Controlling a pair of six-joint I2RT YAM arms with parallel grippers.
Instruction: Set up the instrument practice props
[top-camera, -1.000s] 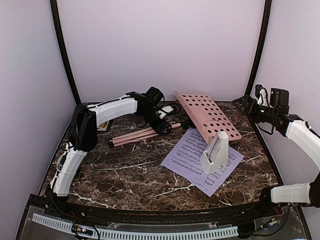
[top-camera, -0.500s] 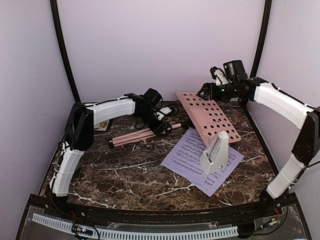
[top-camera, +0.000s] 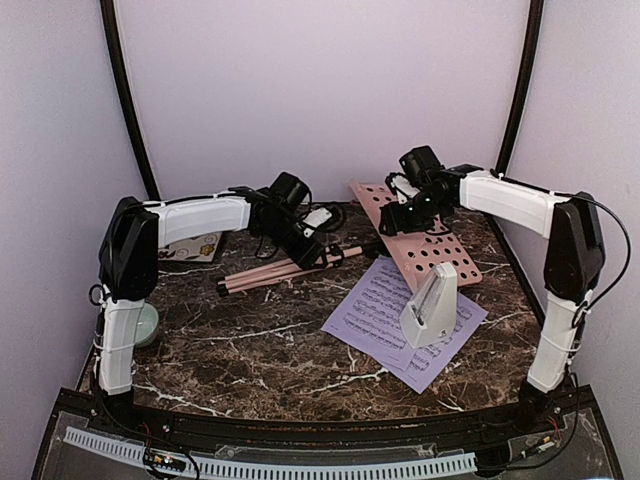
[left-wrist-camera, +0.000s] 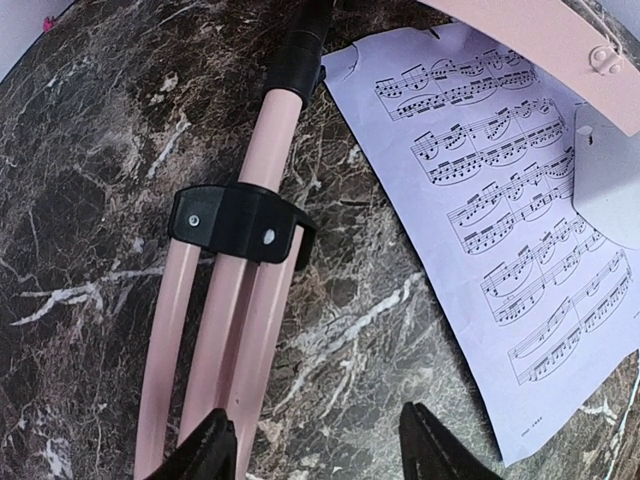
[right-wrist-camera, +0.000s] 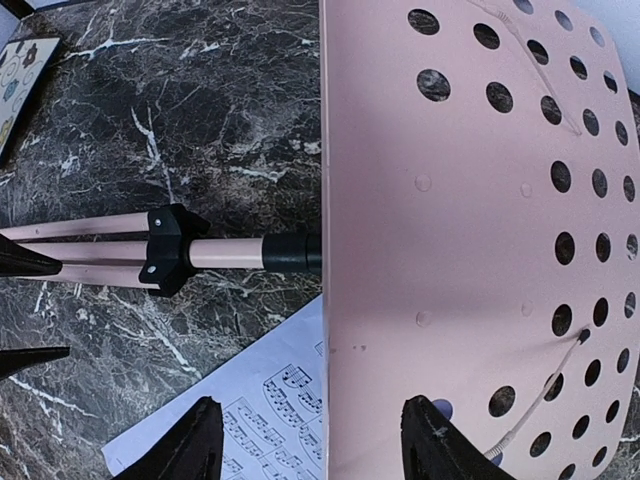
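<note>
Raising step in hand: the music stand (top-camera: 415, 235) lies flat on the surface (top-camera: 250, 350). Left fingers (left-wrist-camera: 210, 450) hover spread over its legs (left-wrist-camera: 225, 330), right fingers (right-wrist-camera: 435, 445) spread above its desk (right-wrist-camera: 450, 200). Next: pinch, tip upright.

Left arm extends from its base up and across toward far centre, the left end effector (left-wrist-camera: 318, 447) angled downward with fingers spread and nothing between them; right arm bends inward at a raised elbow, the right end effector (right-wrist-camera: 312, 437) likewise spread and empty.
</note>
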